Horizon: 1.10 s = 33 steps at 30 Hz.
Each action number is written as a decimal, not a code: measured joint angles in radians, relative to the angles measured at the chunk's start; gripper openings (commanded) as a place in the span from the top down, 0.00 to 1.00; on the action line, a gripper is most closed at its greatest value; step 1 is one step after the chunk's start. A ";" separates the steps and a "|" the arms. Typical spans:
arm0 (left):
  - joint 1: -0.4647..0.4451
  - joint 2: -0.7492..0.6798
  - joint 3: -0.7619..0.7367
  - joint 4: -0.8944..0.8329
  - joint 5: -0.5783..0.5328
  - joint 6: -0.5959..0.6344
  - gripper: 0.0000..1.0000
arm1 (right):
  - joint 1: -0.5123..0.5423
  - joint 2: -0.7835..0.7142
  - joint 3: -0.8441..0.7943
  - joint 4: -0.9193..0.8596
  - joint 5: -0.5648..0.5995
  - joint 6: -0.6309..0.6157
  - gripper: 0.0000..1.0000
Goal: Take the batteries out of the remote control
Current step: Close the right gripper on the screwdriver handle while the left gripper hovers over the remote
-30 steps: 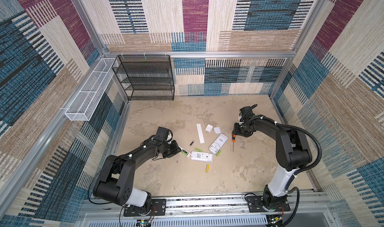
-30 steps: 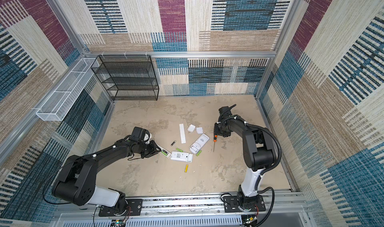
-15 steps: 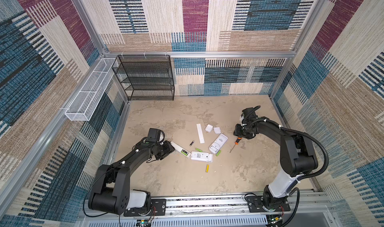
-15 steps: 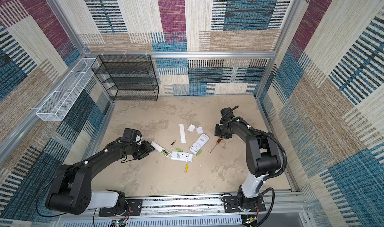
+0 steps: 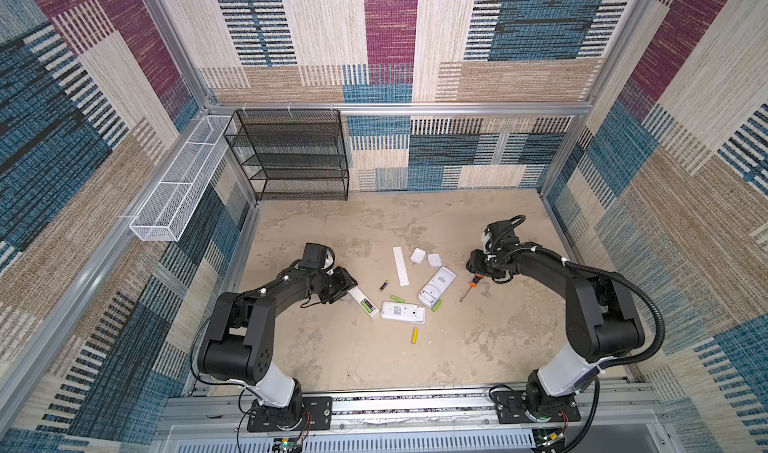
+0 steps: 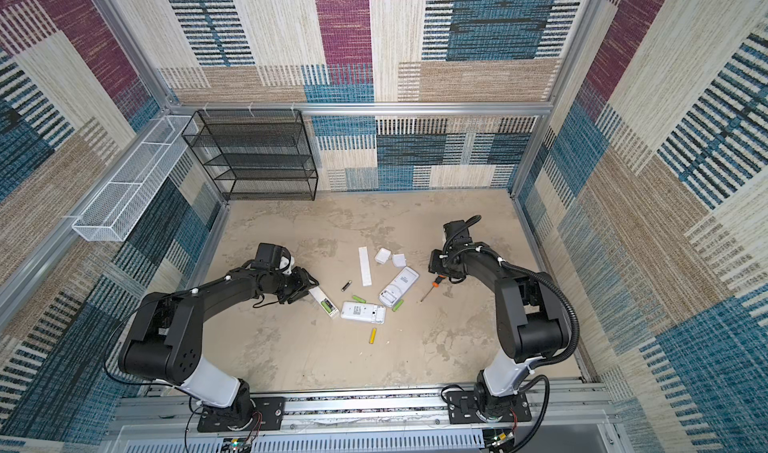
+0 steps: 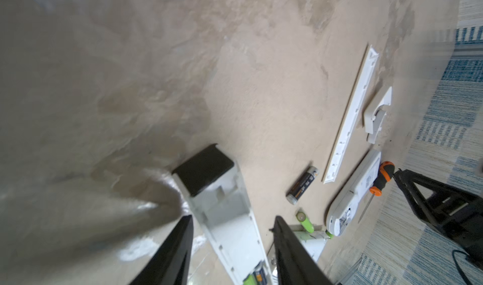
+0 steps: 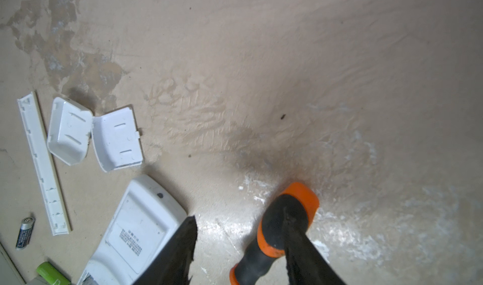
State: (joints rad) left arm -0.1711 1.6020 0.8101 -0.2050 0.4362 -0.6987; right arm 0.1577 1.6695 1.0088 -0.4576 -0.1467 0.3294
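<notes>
Four batteries lie loose on the counter (image 5: pixel 332 347) around the middle remote (image 5: pixel 403 311): a yellow battery (image 5: pixel 414 335) just in front of it, a green battery (image 5: pixel 397 298) just behind it, a second green battery (image 5: pixel 436 304) off its right end, and a black battery (image 5: pixel 383 285) a little farther behind. Left of the middle remote a slim remote (image 5: pixel 363 301) lies with its back open and a green cell (image 5: pixel 366 304) seated inside. The left gripper (image 7: pixel 234 217) straddles the end away from the middle remote, jaws apart, a gap on each side. Behind and right of the middle remote a third remote (image 5: pixel 436 285) lies face down. Farther right lies a screwdriver (image 5: pixel 473 282), with the right gripper (image 8: pixel 239 217) over its handle, jaws apart — whether one touches the handle I cannot tell. Farthest behind the middle remote lie a long cover (image 5: pixel 401 266) and two small covers (image 5: pixel 417 255).
</notes>
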 measured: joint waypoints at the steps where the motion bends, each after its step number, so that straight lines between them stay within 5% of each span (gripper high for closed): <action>1: -0.002 0.008 0.006 0.006 0.009 0.000 0.48 | 0.000 0.000 0.000 0.002 -0.002 0.002 0.44; 11: -0.020 0.037 0.039 0.027 0.038 0.000 0.48 | 0.000 -0.024 0.036 -0.061 -0.016 0.018 0.42; 24: -0.020 -0.144 0.065 -0.121 -0.050 0.094 0.48 | 0.000 -0.060 -0.018 -0.143 0.015 0.063 0.41; 29: -0.020 -0.199 0.064 -0.169 -0.073 0.124 0.48 | 0.000 0.023 -0.024 -0.126 -0.002 0.075 0.50; 33: -0.020 -0.234 0.051 -0.197 -0.089 0.138 0.48 | 0.000 0.074 0.009 -0.069 -0.011 0.076 0.72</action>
State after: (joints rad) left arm -0.1909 1.3678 0.8616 -0.4019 0.3470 -0.5610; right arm 0.1577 1.7435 1.0176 -0.5262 -0.1577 0.4057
